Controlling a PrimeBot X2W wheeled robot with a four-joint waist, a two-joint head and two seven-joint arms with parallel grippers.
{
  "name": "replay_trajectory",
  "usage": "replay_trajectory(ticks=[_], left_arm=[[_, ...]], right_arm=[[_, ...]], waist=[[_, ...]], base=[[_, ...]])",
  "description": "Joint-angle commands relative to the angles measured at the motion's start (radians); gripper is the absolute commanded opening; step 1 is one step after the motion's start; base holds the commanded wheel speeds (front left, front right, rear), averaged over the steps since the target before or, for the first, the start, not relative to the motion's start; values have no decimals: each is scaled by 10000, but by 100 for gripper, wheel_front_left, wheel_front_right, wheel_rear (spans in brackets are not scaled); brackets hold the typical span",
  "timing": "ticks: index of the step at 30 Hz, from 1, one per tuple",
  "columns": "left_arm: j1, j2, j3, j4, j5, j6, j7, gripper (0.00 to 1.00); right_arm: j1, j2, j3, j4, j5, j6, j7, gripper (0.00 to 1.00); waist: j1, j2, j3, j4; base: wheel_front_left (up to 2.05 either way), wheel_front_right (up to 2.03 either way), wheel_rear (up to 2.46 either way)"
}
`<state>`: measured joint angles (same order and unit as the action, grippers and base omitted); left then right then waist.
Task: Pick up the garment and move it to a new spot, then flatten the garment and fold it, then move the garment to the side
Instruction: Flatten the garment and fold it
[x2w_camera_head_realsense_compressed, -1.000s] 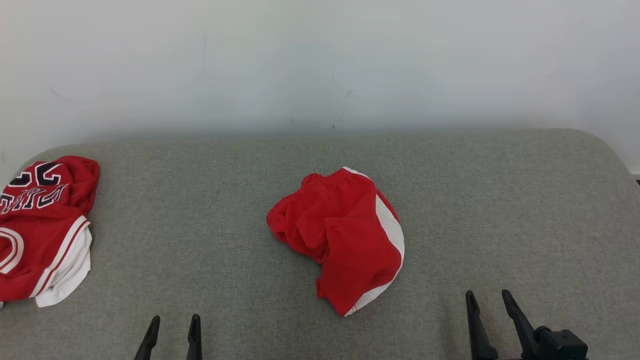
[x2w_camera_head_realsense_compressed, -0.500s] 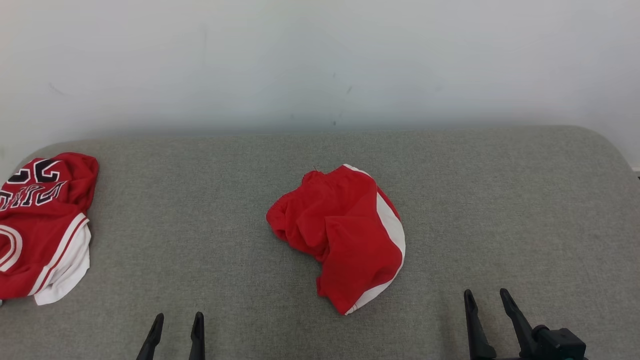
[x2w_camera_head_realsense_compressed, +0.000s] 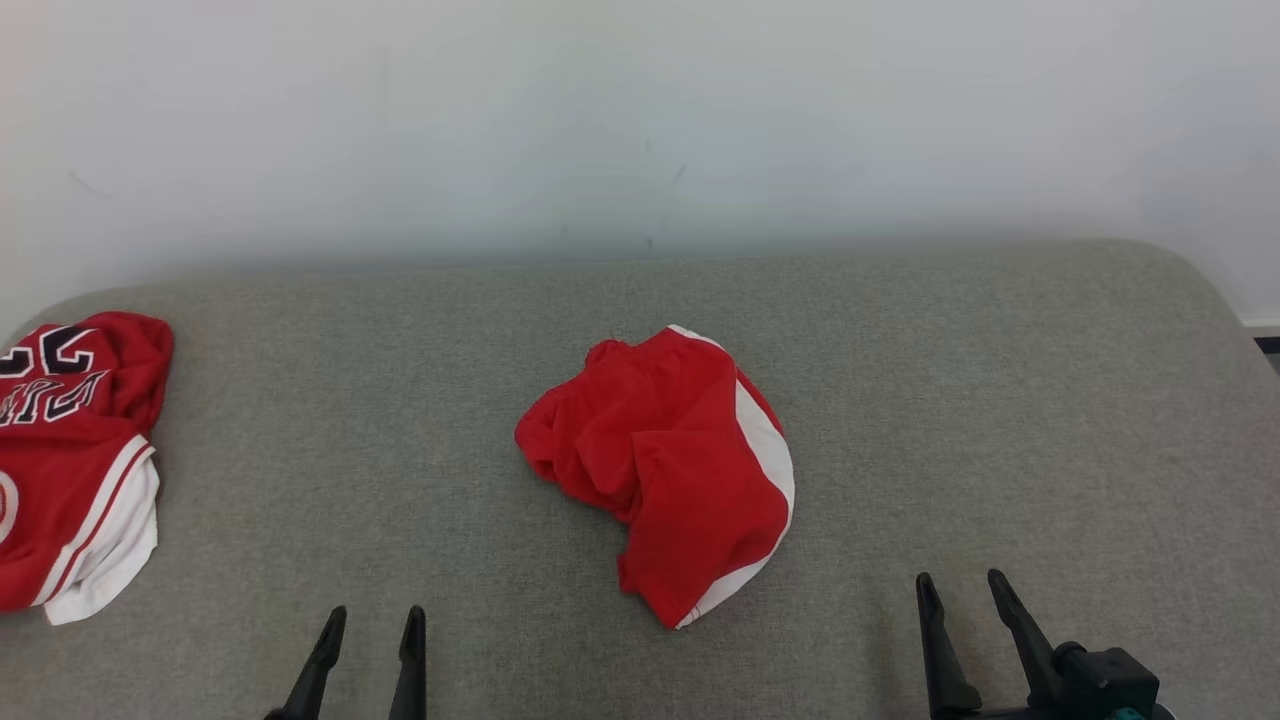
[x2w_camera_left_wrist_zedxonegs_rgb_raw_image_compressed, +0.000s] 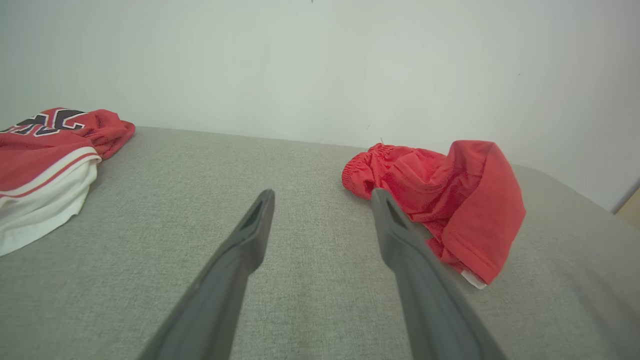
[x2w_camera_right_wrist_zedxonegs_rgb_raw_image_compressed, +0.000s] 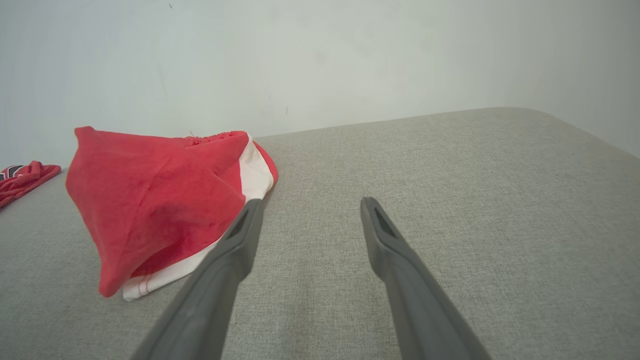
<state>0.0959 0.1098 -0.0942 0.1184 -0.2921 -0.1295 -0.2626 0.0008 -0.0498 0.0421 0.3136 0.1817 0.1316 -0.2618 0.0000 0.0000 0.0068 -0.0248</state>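
Left pincer (x2w_camera_head_realsense_compressed: 376, 612): spread, empty; shorts (x2w_camera_head_realsense_compressed: 680, 470) ahead, to its right.
Right pincer (x2w_camera_head_realsense_compressed: 958, 577): spread, empty; shorts ahead-left.
Risk: may pinch one ply of the bunched heap; cloth could slip.

Head high, wrists low; common garment (x2w_camera_head_realsense_compressed: 680, 480)

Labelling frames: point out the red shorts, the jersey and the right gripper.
red shorts (x2w_camera_head_realsense_compressed: 690, 475), head view, red front panel.
jersey (x2w_camera_head_realsense_compressed: 70, 470), head view, red body.
right gripper (x2w_camera_head_realsense_compressed: 958, 577), head view, between its fingertips.
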Motion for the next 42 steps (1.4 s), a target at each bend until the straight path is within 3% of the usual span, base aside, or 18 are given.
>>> replay_trajectory(ticks=[1,9,15,29,34,42], left_arm=[[-383,145,-210,134,-56,-7,-35,100],[-3021,763,-1528,2116,-323,4,199,100],[-5648,758,-1688,3927,-608,43,1839,100],[-8820,1440,-1960,6832,-68,594,4272,100],[-9429,1631,-2004,7699,155,1175,4704,100],[-9945,1600,-2227,8365,204,1036,4978,100]], right_arm=[[-108,-11,38,51,-15,-18,-45,100],[-409,-14,417,-9,59,-18,-28,100],[-527,-8,681,-33,264,-18,-27,100],[-901,-2,1077,-166,758,-18,-27,100],[-987,-4,1145,-198,953,-18,-27,100],[-1035,-4,1124,-260,1027,-18,-28,100]], waist=[[0,0,49,-152],[0,0,465,-1263],[0,0,999,-2384],[0,0,2105,-4573],[0,0,2398,-5002],[0,0,2674,-4904]], base=[[0,0,0],[0,0,0],[0,0,0],[0,0,0],[0,0,0],[0,0,0]])
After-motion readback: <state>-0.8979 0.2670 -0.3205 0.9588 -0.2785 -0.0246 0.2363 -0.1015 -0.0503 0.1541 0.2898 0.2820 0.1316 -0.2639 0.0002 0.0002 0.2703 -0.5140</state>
